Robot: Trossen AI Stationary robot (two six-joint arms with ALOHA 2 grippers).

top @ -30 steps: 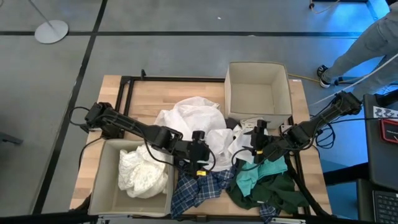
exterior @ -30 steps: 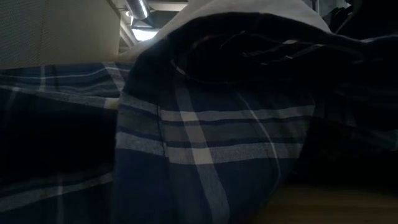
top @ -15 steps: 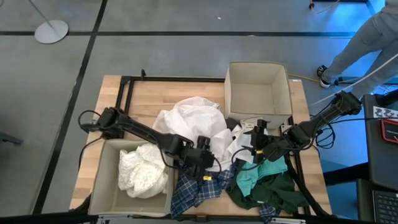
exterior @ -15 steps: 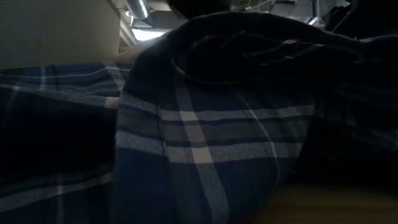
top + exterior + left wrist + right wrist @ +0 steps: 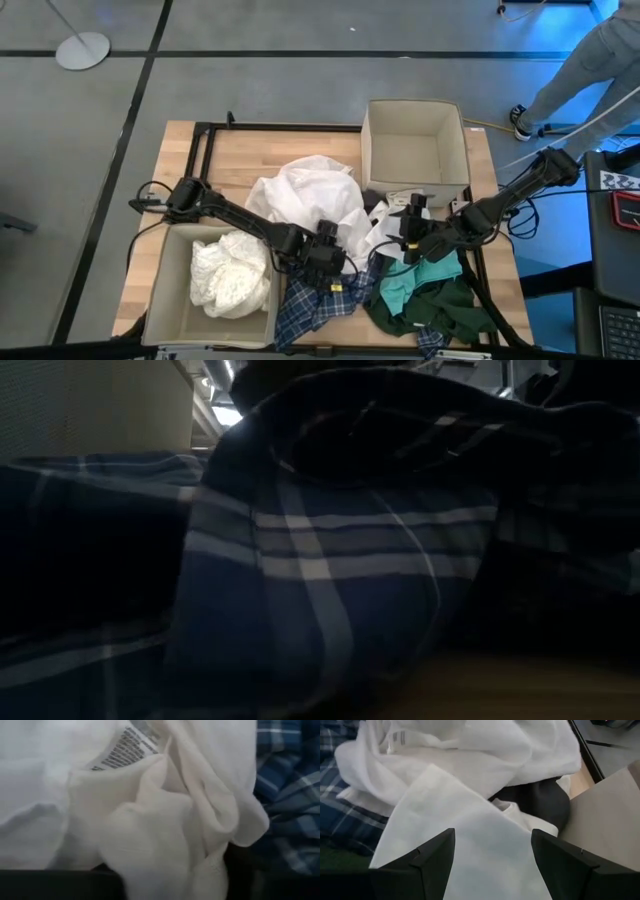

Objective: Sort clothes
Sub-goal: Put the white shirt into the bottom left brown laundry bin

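Observation:
A heap of large white clothes (image 5: 305, 195) lies mid-table. A blue-white plaid shirt (image 5: 315, 305) lies at its near side and fills the low view (image 5: 320, 560). Right of it are a teal garment (image 5: 425, 278) and a dark green one (image 5: 445, 310). A dark grey one (image 5: 540, 800) pokes out under the white cloth. My left gripper (image 5: 325, 262) is down in white cloth (image 5: 150, 810) with a printed label (image 5: 120, 750), right beside the plaid. My right gripper (image 5: 408, 238) stands open just over the white cloth (image 5: 485, 845).
A beige bin (image 5: 160, 300) at the near left holds a crumpled white garment (image 5: 230, 280). A second beige bin (image 5: 365, 140) stands at the far right with nothing in it. A black frame (image 5: 200, 140) lies on the wooden table. A person's legs (image 5: 600, 60) show beyond the right edge.
My left gripper has sunk and reached a little toward the table's near edge, into the white cloth beside the plaid shirt. In the low view the white cloth above the plaid is now covered by something dark, and the plaid's folds have shifted.

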